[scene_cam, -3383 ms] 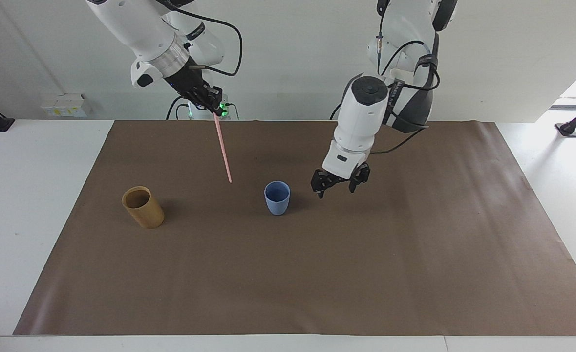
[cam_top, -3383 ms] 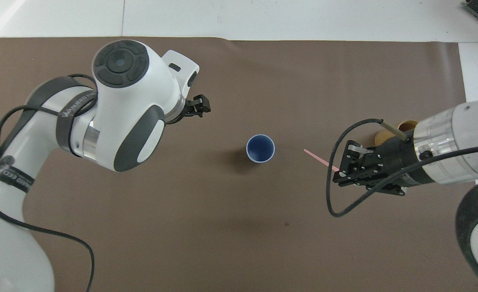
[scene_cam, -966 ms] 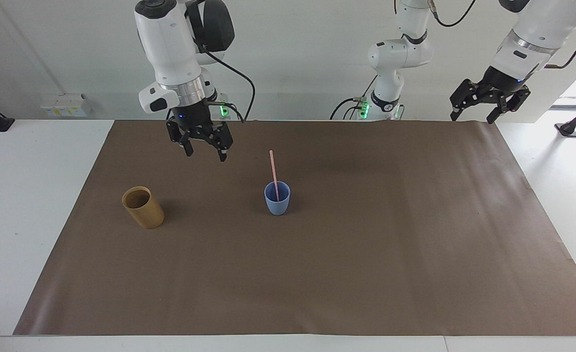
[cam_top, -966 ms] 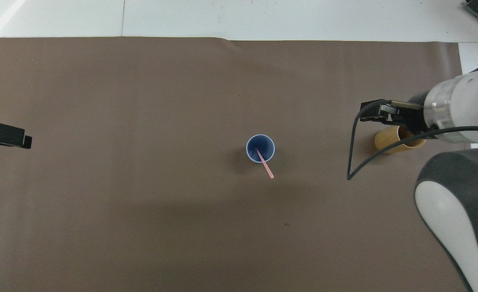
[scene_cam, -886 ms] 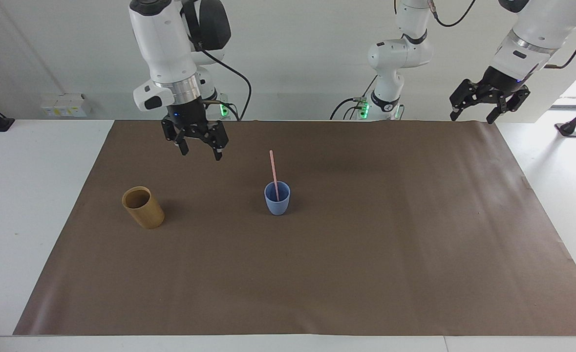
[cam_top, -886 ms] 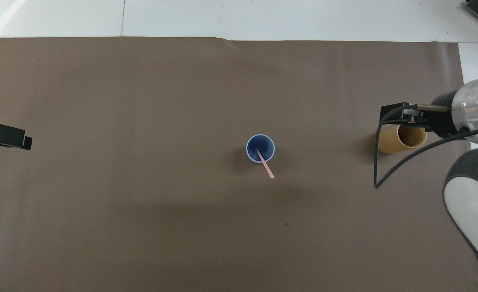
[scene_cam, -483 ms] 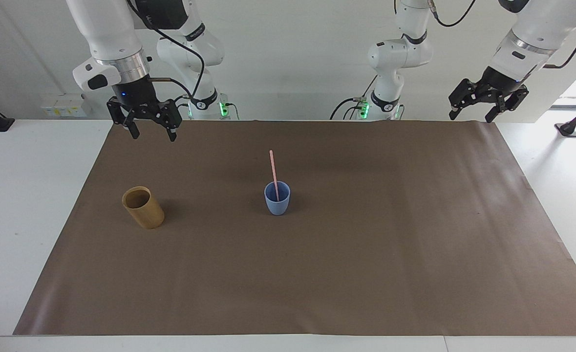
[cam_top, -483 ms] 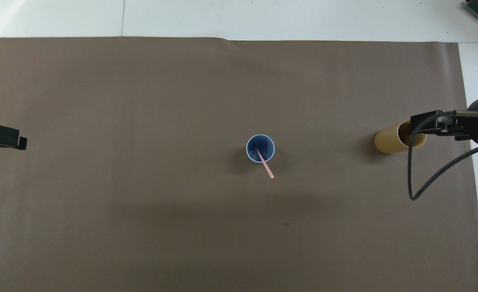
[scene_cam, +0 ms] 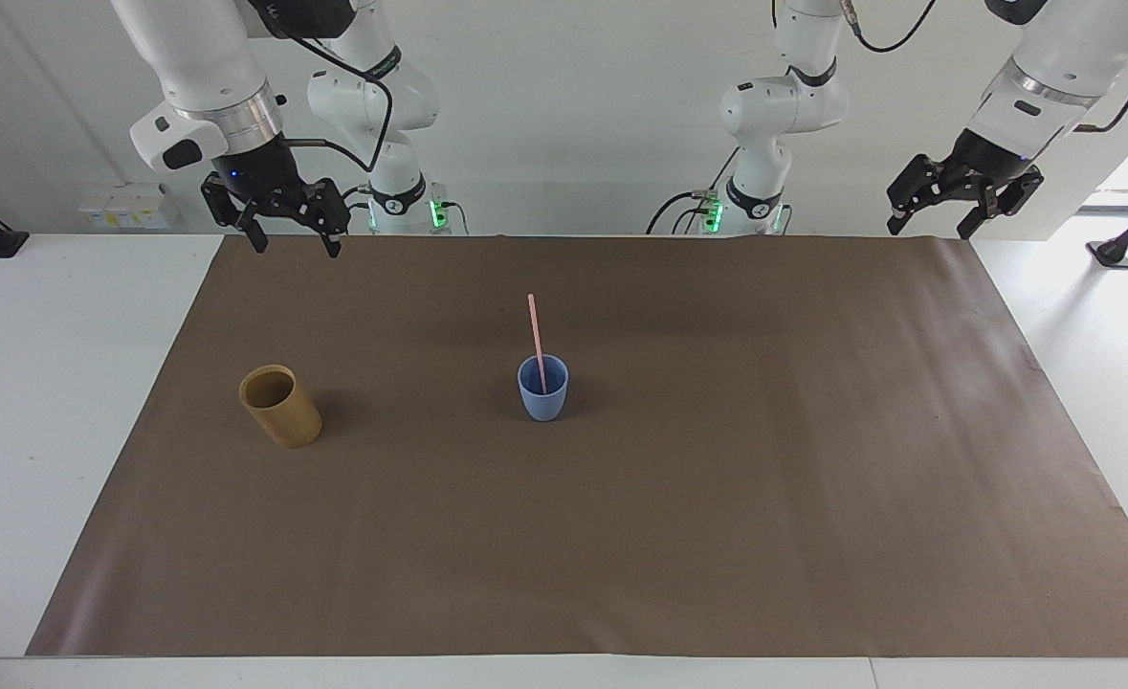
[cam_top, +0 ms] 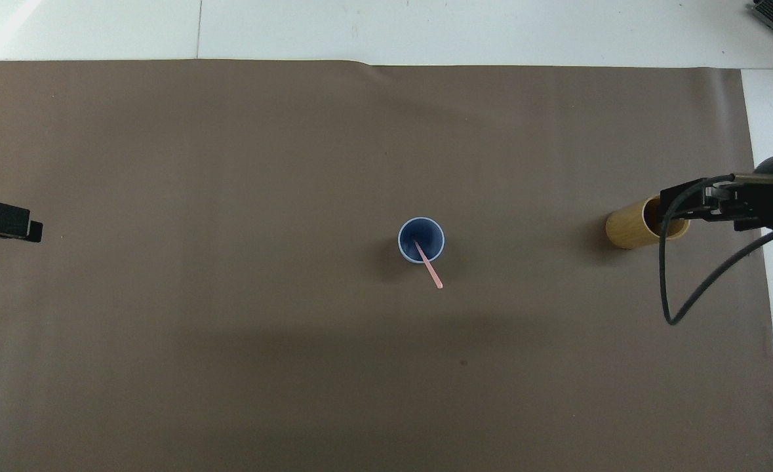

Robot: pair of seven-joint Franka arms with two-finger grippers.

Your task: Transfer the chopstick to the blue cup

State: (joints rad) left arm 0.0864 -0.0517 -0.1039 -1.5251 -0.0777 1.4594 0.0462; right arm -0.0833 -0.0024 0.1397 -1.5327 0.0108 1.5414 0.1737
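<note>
The pale pink chopstick (scene_cam: pixel 535 337) stands in the blue cup (scene_cam: pixel 543 402) near the middle of the mat, leaning on the rim with its upper half sticking out. From overhead, the chopstick (cam_top: pixel 429 266) tilts out of the blue cup (cam_top: pixel 408 231) toward the robots. My right gripper (scene_cam: pixel 297 247) hangs open and empty over the mat's side at the right arm's end. My left gripper (scene_cam: pixel 929 230) is open and empty too, raised over the mat's side at the left arm's end. Neither touches the cup.
A tan bamboo-coloured cup (scene_cam: pixel 281 410) stands upright and empty on the brown paper mat (scene_cam: pixel 717 498), toward the right arm's end. In the overhead view my right gripper's tip overlaps that tan cup (cam_top: pixel 625 229). White table surrounds the mat.
My right gripper has drawn back from over the mat beside the blue cup to the mat's edge at its own end. The left gripper has drawn back and up too, and the chopstick has gone from the right gripper into the cup, which has stayed put.
</note>
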